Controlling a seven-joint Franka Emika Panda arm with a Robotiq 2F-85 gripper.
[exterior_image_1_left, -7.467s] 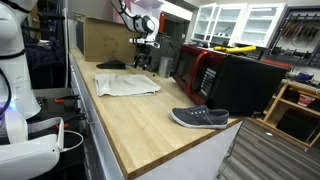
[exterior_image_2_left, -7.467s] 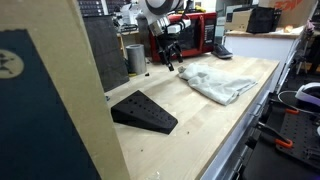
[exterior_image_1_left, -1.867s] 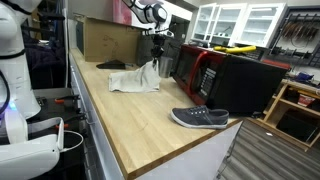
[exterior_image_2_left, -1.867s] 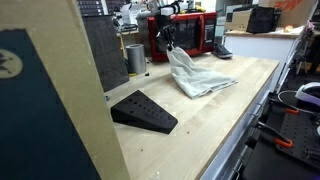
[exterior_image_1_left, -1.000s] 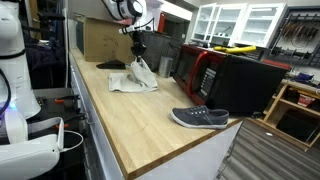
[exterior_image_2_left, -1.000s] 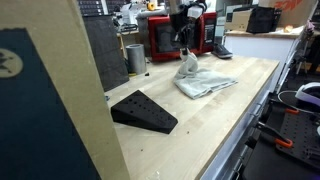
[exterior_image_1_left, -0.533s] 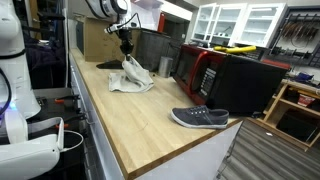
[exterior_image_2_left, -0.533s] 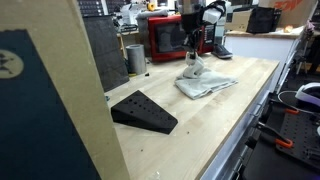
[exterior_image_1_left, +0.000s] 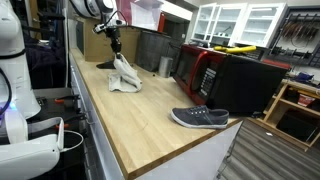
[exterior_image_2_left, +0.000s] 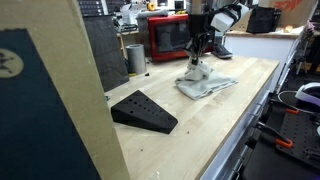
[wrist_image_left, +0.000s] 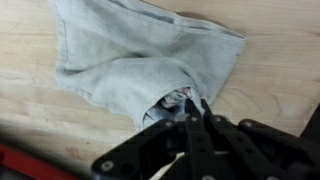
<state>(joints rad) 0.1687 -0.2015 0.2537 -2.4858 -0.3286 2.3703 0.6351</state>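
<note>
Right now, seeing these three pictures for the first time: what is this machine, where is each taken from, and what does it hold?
It is one robot arm with two jaws at its tip. Two cameras stand outside it; the third sits on the wrist, looking past the jaws. The jaws are shut on a fold of a grey cloth, holding it up while the rest lies bunched on the wooden counter. Also on the counter: a shoe, a red microwave and a black wedge.
</note>
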